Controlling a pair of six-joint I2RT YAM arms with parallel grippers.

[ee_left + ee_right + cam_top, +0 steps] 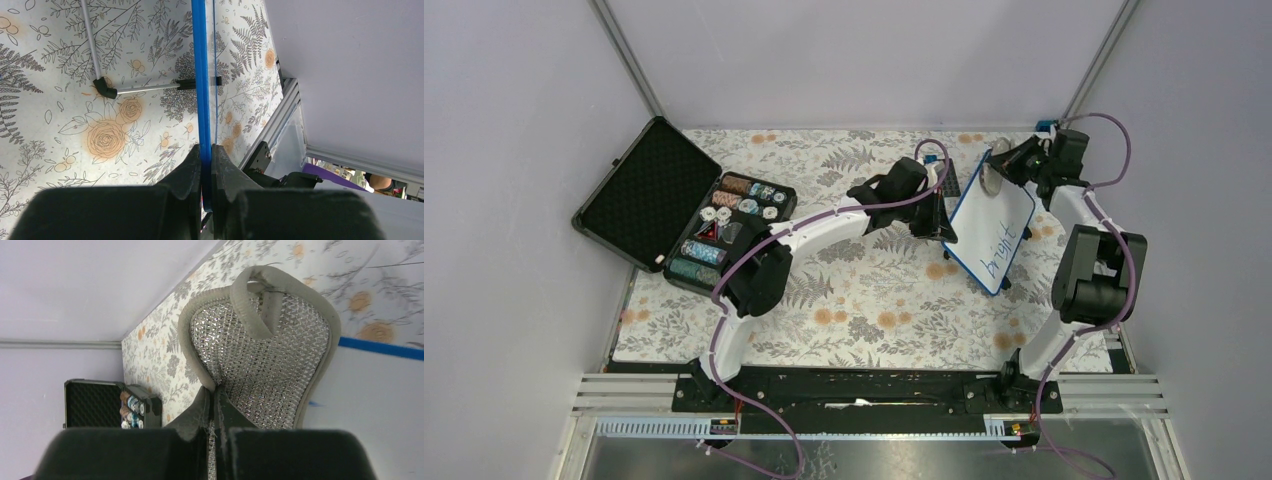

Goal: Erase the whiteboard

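**Two tight holds**

The left gripper (206, 150) pinches the whiteboard (201, 75) by its blue rim. The whiteboard sticks straight out ahead of it. The right gripper (216, 396) squeezes a silver pad (270, 355). The pad pokes out ahead, over the whiteboard's edge. Blue writing (1006, 250) is on the whiteboard.
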